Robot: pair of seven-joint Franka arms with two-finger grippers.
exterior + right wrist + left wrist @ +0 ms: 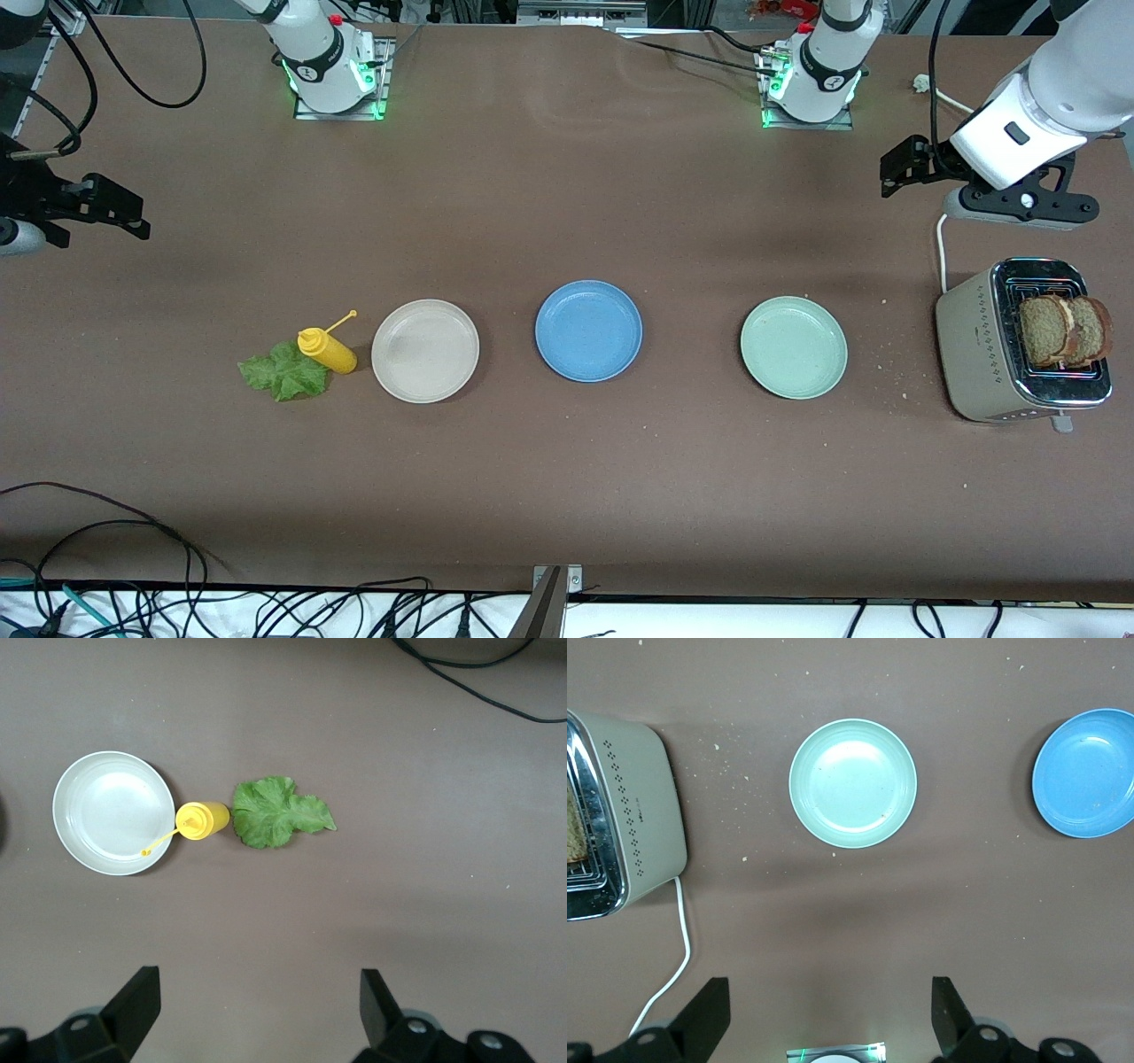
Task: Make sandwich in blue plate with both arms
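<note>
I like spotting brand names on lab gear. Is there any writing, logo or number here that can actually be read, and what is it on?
No text can be read.
Toaster: a small dark mark on its side wall, too small to read.
Arm bases: a round dark emblem on each, too blurred to read.
Plates, yellow bottle: no markings visible.

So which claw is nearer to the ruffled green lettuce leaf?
Right. The right claw hangs open above the table at the right arm's end, where the lettuce leaf lies. The left claw, also open, is up near the beige toaster at the left arm's end.
</note>
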